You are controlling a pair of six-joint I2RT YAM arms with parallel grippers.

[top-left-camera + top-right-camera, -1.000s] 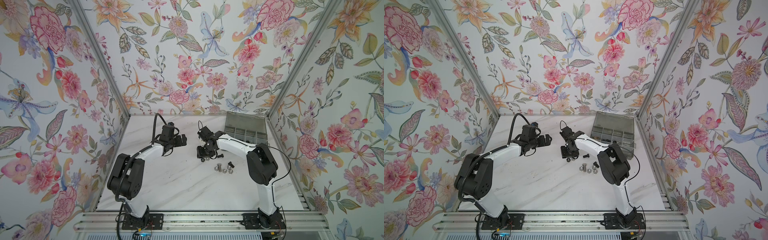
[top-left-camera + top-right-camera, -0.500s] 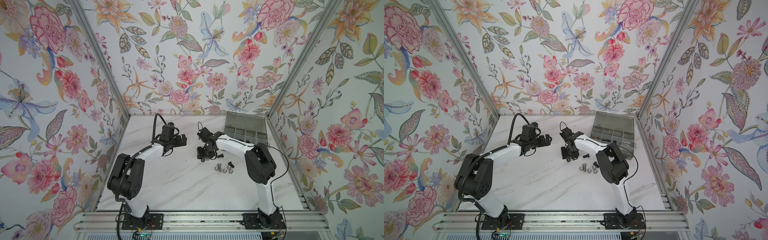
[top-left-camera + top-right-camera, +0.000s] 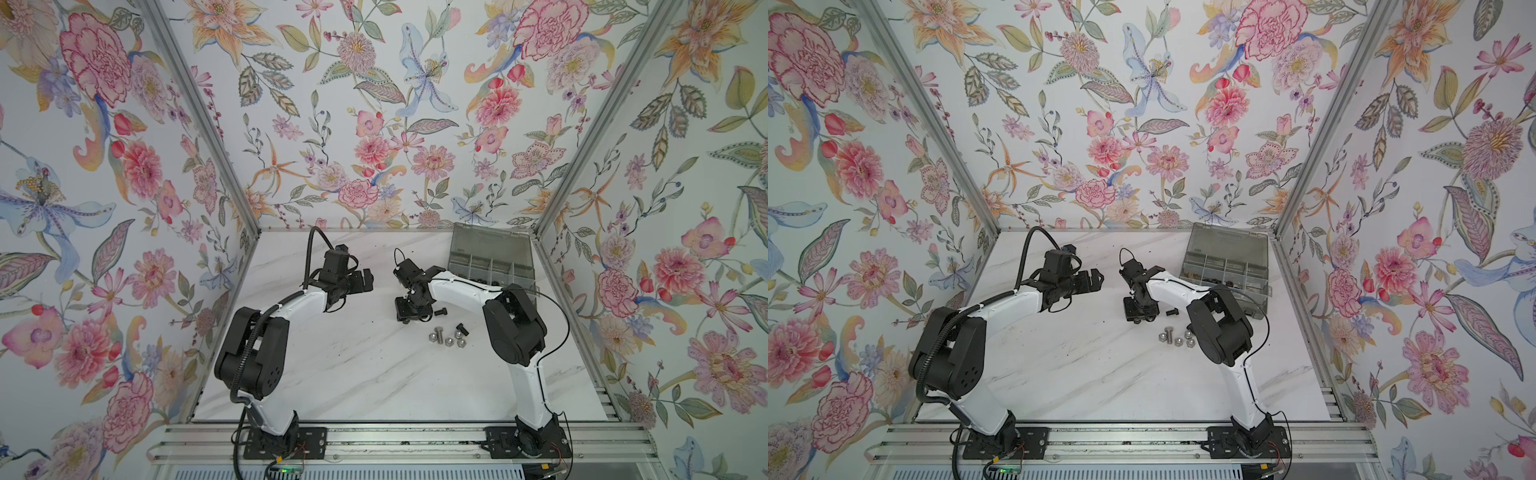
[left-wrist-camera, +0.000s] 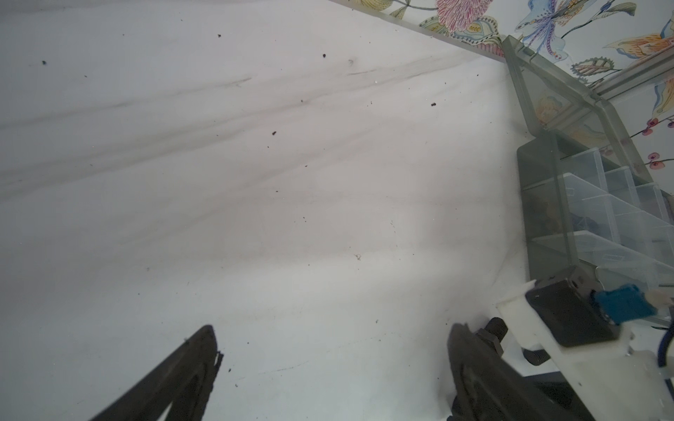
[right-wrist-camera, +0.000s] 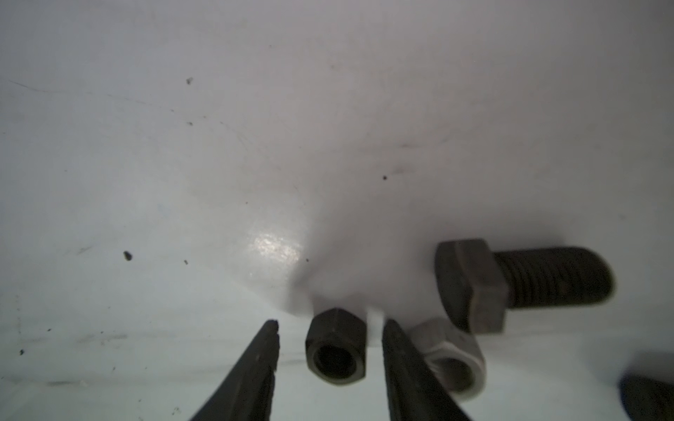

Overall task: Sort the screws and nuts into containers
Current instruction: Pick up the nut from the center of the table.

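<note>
Two grippers work over the white marbled tabletop [image 3: 353, 374]. On my left, the left gripper [image 3: 362, 279] hangs above bare table, jaws spread wide with nothing between them. There is plenty of open room beneath and ahead of it.

Near the middle, the right gripper [image 3: 409, 319] points down at the table. In both top views its own body hides the tips. Only the right wrist view shows me the jaws part-spread either side of a small black hexagonal nut [image 5: 335, 355], with a gap on each side and no pinch. That nut lies on the table with its hole toward the camera.

Just outside one finger sits a shiny silver hexagonal nut [image 5: 452, 361], seemingly touching a short black hex-head bolt [image 5: 510, 280] lying flat.

Further right, a loose cluster of silver nuts and bolts [image 3: 446, 337] lies near the right arm's elbow. The grey translucent organizer box [image 3: 490, 266] stands open in the back right corner, lid up, with small dark pieces in its front compartments.
</note>
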